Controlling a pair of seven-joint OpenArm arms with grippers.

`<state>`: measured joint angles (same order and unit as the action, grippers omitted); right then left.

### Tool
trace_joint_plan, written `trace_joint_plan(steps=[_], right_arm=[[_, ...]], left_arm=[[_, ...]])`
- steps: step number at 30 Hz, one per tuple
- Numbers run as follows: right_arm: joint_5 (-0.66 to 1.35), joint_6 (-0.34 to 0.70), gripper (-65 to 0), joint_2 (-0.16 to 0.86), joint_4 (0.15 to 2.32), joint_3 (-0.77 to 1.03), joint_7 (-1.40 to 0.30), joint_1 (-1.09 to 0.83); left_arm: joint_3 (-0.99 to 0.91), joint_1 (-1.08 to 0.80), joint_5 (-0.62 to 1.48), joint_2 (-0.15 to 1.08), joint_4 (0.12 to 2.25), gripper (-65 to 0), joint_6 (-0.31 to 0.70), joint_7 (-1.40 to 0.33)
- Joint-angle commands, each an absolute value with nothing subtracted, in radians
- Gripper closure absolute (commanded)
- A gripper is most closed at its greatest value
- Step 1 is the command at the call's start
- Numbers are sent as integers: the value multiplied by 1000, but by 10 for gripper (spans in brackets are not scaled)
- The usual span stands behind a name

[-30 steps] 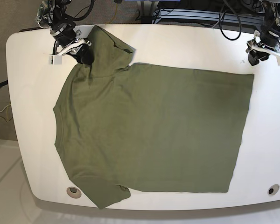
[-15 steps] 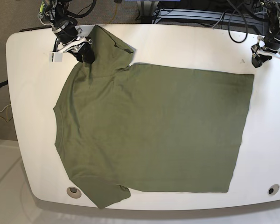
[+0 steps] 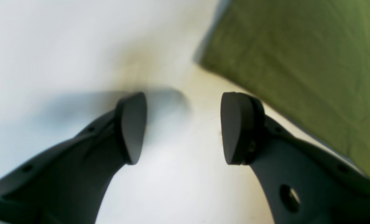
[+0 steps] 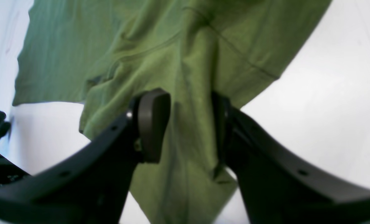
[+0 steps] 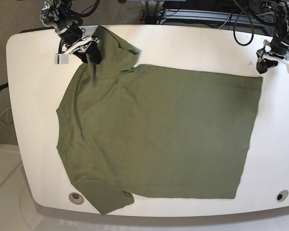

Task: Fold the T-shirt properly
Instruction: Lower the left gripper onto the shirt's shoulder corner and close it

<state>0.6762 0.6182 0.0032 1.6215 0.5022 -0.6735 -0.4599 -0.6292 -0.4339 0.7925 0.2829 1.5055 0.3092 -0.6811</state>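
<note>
Base view: my right pincer [image 5: 84, 48] is nearer the T-shirt [image 5: 159, 134].
Shirt lies flat, long axis sideways on the tabletop [image 5: 33, 86]; right pincer straddles its sleeve, jaws parted, not pinching; left pincer [image 5: 274, 58] wide, empty, beside the hem corner.

You have a white, round-cornered desk [image 5: 33, 159] under even light; brown floor [image 5: 9, 14] behind it, dark cables [image 5: 241, 24] along its far edge

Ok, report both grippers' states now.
Left gripper: open, empty, beside the T-shirt corner.
Right gripper: jaws apart around a sleeve fold; grip cannot be told.
</note>
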Motion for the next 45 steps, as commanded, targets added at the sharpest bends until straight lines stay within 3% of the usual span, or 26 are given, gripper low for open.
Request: trace_joint_plan(steps=[1,6,10,28,45], right_arm=[[625,604,-187,2,1615,510,-716,-464],[624,605,-68,-5,1611,527,-724,-458],[628,608,0,-5,1613,530,-727,-457],[648,623,0,-8,1618,523,-716,-458],[644,624,0,-4,1616,523,-709,-458]], left_arm=[[-636,-434,784,276,1526,-311,340,-674],[-639,-434,759,249,1521,-228,371,-695],[-636,-443,746,240,1527,-263,377,-689],[-556,-438,731,205,1474,-296,374,-628],[-578,-380,759,213,1442,-260,397,-665]])
